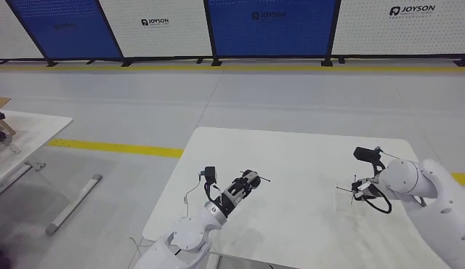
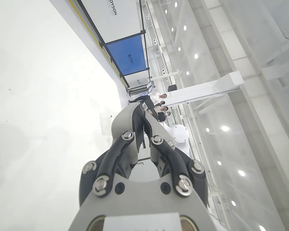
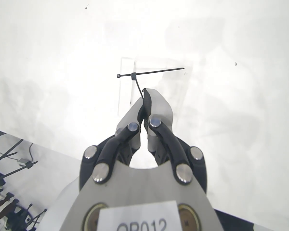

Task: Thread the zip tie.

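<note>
zip tie [image 3: 159,71] lies crosswise over the counter [image 3: 50,49], passed through the head of a second tie [image 3: 137,85]. right gripper [image 3: 144,92] pinches the second tie's strap at 3 o'clock. left gripper [image 2: 140,108] is closed at 9 o'clock.

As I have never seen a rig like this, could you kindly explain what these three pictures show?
It is a two-armed robot at a white table. One picture looks down from above its arms; the other two come from cameras on each wrist. The right pincer is closed on a black zip tie, whose head sits on a second tie crossing it. The left pincer looks closed too, with a thin black strip at its tip, probably another zip tie.
</note>
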Robot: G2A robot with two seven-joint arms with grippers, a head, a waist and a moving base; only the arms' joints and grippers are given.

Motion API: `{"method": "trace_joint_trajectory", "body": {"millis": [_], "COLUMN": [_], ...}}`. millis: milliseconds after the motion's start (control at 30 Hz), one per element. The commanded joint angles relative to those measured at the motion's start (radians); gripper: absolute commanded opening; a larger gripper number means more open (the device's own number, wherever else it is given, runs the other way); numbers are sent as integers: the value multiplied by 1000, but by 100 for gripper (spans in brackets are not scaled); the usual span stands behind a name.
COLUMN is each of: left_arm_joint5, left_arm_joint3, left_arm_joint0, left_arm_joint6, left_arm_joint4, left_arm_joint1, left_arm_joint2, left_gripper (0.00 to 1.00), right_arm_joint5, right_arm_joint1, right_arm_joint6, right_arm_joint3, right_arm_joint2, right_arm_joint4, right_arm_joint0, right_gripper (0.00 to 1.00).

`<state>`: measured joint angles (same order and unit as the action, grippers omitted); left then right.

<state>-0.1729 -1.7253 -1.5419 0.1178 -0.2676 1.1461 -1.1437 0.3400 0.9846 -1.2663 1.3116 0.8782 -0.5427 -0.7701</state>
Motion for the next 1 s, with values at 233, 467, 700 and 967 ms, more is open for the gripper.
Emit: {"method": "trace_joint_trajectory", "body": {"millis": [233, 467, 700, 967], "left_arm_joint5": [0, 0, 0, 0], "left_arm_joint3": [0, 0, 0, 0], "left_arm_joint0": [0, 0, 0, 0], "left_arm_joint6": [0, 0, 0, 0], "left_arm_joint4": [0, 0, 0, 0], "left_arm_joint1": [0, 0, 0, 0], "left_arm_joint2": [0, 0, 0, 0], "left_gripper": [0, 0, 0, 0], "right_arm_joint5": [0, 0, -63, -208], "right_arm_joint1": [0, 0, -22, -70], "right_arm_joint6": [0, 0, 177, 334], "right_arm_joint3": [0, 0, 105, 357], "right_arm_joint2": [0, 0, 134, 376], "right_arm_joint4": [0, 0, 121, 293], "right_arm_joint0": [0, 0, -111, -417], "right_gripper": [0, 0, 0, 0]}}
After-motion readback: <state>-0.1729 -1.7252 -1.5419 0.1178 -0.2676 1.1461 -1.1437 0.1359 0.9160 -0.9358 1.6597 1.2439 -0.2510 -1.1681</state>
